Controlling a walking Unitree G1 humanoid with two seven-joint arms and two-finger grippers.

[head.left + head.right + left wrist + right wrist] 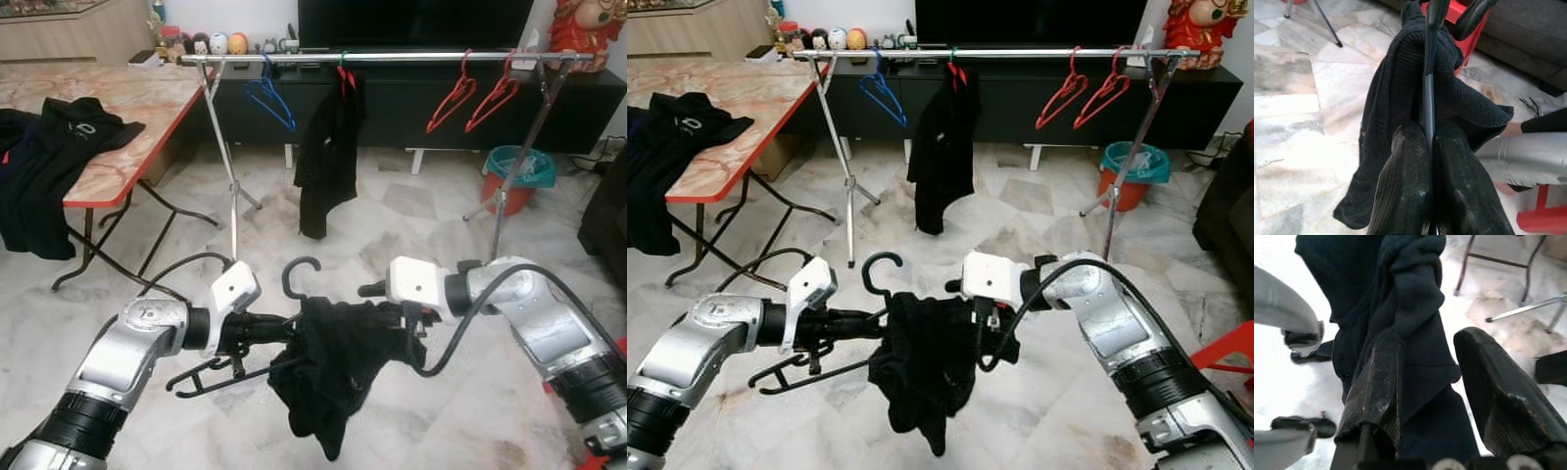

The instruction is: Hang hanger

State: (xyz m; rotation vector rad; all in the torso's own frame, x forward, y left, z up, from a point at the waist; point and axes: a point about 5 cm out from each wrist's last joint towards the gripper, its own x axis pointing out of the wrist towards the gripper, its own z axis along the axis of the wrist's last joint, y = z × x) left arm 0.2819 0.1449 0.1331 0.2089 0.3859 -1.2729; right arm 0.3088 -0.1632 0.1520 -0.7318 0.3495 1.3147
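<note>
Low in front of the robot, the left gripper (1430,161) pinches the bar of a black hanger (300,275) between pressed-together fingers, a black garment (338,367) draped over it. The right gripper (1442,396) reaches into the cloth with fingers spread, seemingly around a fold. Beyond stands the clothes rail (392,58) bearing a blue hanger (270,98), another black garment (328,157) and two red hangers (475,96).
</note>
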